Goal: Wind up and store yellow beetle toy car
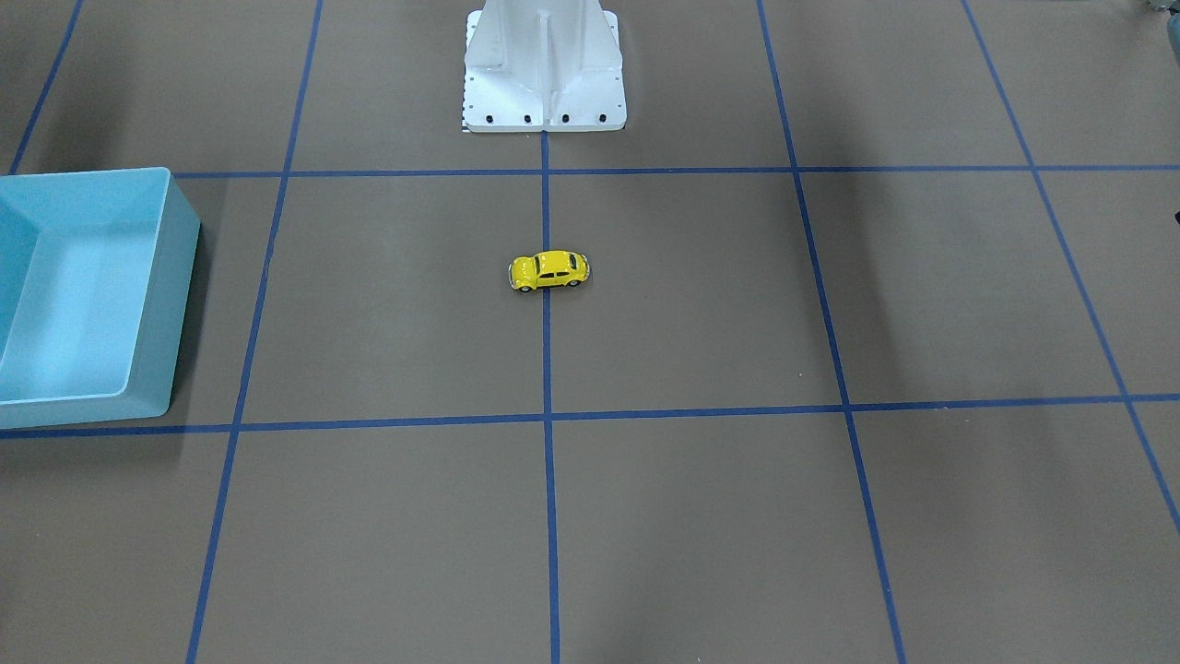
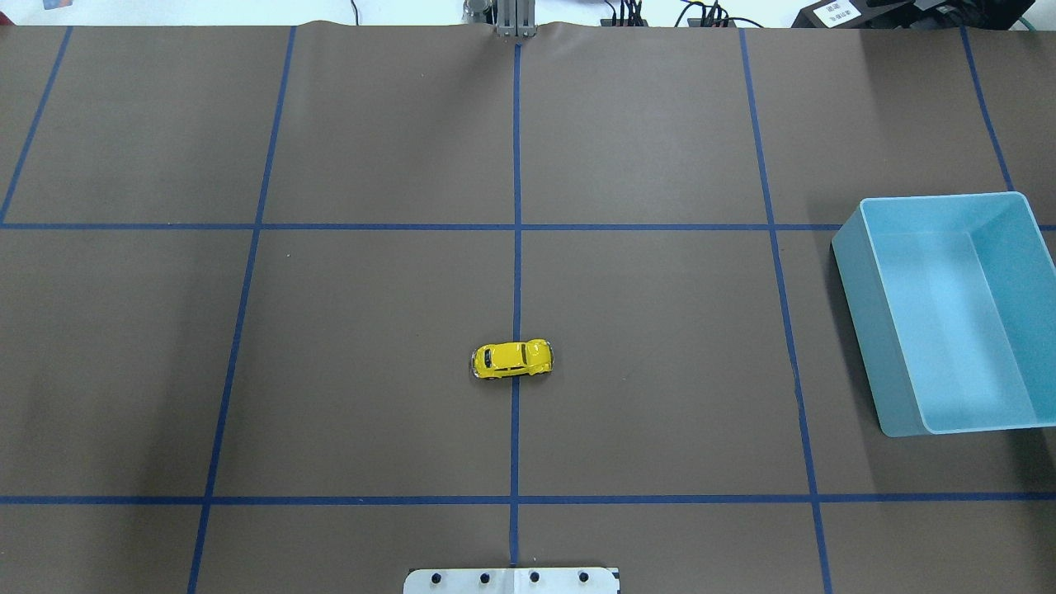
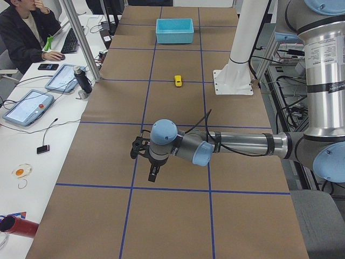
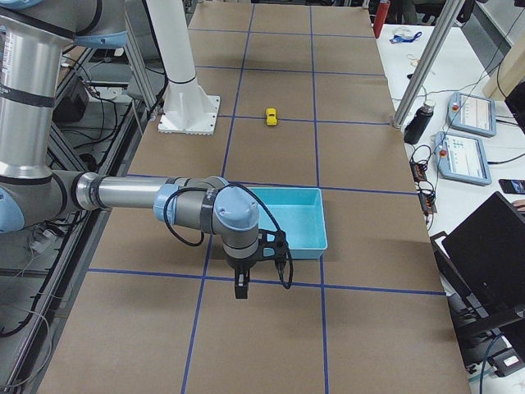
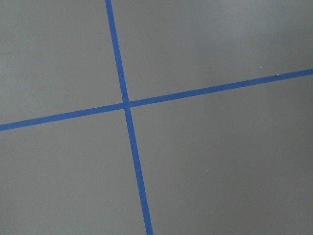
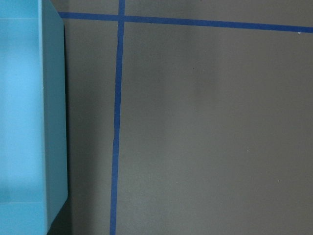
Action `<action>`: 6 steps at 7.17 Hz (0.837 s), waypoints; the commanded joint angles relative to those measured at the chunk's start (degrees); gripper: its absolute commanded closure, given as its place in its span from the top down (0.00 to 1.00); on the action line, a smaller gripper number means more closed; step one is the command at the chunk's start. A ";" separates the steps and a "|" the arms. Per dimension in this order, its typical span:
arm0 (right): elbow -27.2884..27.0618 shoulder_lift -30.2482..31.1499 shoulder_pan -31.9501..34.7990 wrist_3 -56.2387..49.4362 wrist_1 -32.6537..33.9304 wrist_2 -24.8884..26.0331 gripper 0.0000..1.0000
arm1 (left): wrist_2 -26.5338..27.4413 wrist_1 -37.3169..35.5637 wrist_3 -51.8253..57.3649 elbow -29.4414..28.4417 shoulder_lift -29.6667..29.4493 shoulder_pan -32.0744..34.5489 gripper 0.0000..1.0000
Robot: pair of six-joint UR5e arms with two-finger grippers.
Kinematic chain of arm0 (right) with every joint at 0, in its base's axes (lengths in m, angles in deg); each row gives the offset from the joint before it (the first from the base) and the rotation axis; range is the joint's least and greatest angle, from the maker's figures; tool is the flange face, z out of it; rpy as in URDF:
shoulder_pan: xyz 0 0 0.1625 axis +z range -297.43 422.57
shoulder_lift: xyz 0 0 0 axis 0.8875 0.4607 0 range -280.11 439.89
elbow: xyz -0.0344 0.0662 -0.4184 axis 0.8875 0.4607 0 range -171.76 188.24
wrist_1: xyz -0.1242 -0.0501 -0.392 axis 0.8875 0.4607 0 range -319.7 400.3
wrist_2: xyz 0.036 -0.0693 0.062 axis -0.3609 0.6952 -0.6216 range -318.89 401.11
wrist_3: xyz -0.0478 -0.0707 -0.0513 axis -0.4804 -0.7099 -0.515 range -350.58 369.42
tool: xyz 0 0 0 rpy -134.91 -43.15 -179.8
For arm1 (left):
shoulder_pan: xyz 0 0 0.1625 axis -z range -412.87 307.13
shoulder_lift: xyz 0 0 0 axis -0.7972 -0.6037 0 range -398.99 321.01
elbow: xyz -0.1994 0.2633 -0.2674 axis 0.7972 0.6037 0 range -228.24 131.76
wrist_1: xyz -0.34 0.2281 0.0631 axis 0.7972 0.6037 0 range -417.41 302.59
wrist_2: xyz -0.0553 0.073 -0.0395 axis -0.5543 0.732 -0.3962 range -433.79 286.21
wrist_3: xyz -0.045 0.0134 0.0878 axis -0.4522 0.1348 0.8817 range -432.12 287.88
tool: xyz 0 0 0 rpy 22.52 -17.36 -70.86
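The yellow beetle toy car (image 1: 548,270), a tiny round-backed car with dark windows and little black wheels, stands on its wheels in the middle of the brown paper-covered table (image 2: 371,330). It sits right across the middle blue tape line (image 2: 516,206), in front of the white metal robot stand (image 1: 544,74). It looks very small, light and hard, so I think it will not squash. But its shiny round roof looks slippery, and its wheels could let it roll away at a push. The best place to hold it is likely the two flat sides by the doors, between the wheels, with a soft squeeze from above. I see no key, so it may need pressing down and pulling backward to wind it. The table is flat and smooth, good for rolling. The open light blue plastic box (image 2: 858,313) sits well apart from the car on the robot's right side, and it looks like the place to store the car. The left gripper (image 3: 153,176) and the right gripper (image 4: 240,289) hang over the table, one on each side of the car, pointing down. I cannot tell if their jaws are spread or pressed together. A person in black (image 3: 24,29) sits at a white desk beside the table.
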State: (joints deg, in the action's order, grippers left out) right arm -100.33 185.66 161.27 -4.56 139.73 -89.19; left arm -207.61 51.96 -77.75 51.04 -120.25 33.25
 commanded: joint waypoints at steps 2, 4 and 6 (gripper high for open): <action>0.20 0.05 0.00 -0.79 0.07 -0.05 1.00 | 1.09 -1.25 0.19 -0.58 -1.00 0.11 1.00; 0.21 1.36 0.00 -1.92 0.07 -0.05 1.00 | 0.84 -1.43 -0.25 -0.49 -0.66 0.11 1.00; 0.12 2.16 0.00 -2.54 0.07 -0.05 1.00 | 0.48 -1.52 -5.57 -2.25 -1.00 0.11 1.00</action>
State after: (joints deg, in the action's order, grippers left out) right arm -100.14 187.34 161.27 -6.70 139.79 -89.23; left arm -206.90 50.52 -79.69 49.38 -121.00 33.35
